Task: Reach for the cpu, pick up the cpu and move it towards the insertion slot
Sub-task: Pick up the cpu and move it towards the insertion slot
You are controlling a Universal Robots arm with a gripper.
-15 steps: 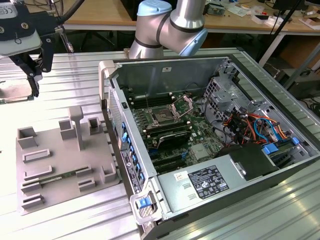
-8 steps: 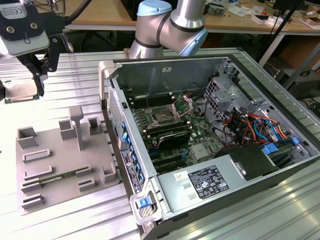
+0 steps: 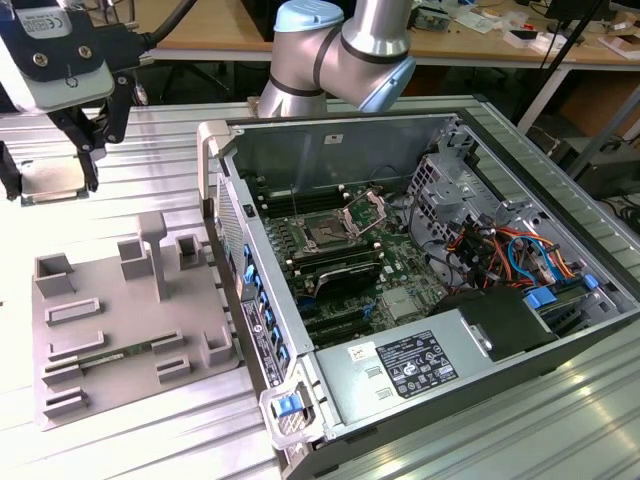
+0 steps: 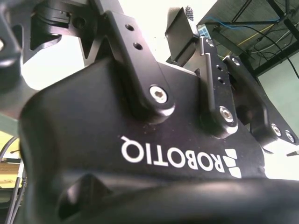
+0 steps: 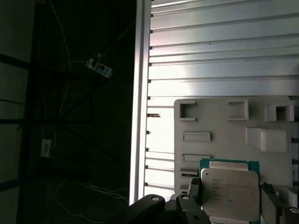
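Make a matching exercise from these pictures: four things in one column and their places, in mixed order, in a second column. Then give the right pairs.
Things:
1. cpu
2. insertion slot
3. grey plastic tray
4. memory module

Places:
A. lying in a recess of the tray
B. on the slatted metal table, beside the computer case
C. held in the gripper
D. inside the open computer case

Pairs: 1-C, 2-D, 3-B, 4-A.

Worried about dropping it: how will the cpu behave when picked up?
The cpu looks a stiff flat plate, so probably won't bend. Its smooth metal top and thin edges suggest it could slip. Being thin, likely light.
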